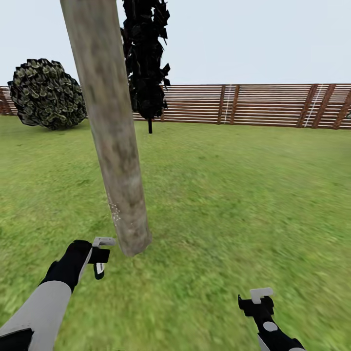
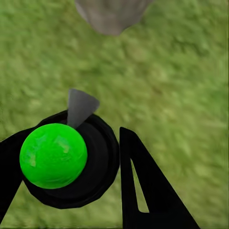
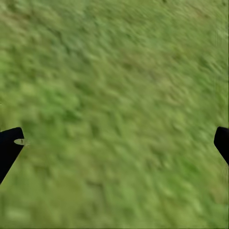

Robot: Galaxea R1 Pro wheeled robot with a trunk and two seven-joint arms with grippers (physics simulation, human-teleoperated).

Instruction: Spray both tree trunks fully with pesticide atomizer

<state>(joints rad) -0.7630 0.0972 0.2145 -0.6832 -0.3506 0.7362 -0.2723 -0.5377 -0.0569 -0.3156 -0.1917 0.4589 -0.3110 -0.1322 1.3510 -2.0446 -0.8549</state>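
So right now the left gripper point(image 1: 100, 256) is clamped on the pesticide atomizer point(image 2: 64, 160), which from the left wrist cam reads as a black body with a bright green ball on top and a grey cone nozzle point(image 2: 80, 107) sticking out toward the base of the tree trunk point(image 1: 113, 141). In the head view that trunk sits at about 11 o'clock from the middle of the frame, leaning up and left, with the gripper just beside its foot at roughly 8 o'clock. There's a little patch of white specks point(image 1: 115, 213) low on the trunk's left edge, which I'd guess is spray landing. The right gripper point(image 1: 257, 300) hangs over bare lawn point(image 1: 234, 195) at about 5 o'clock, fingers spread wide and holding nothing. My take on doing this step well: keep the nozzle pointed square at the bark, not the grass, and sweep slowly upward, since nearly all the trunk above that patch looks untouched. You'd probably need to work around to the far side too. Fence point(image 1: 253, 105), round bush point(image 1: 48, 95) and dark conifer point(image 1: 145, 63) sit well behind, no obstacle.
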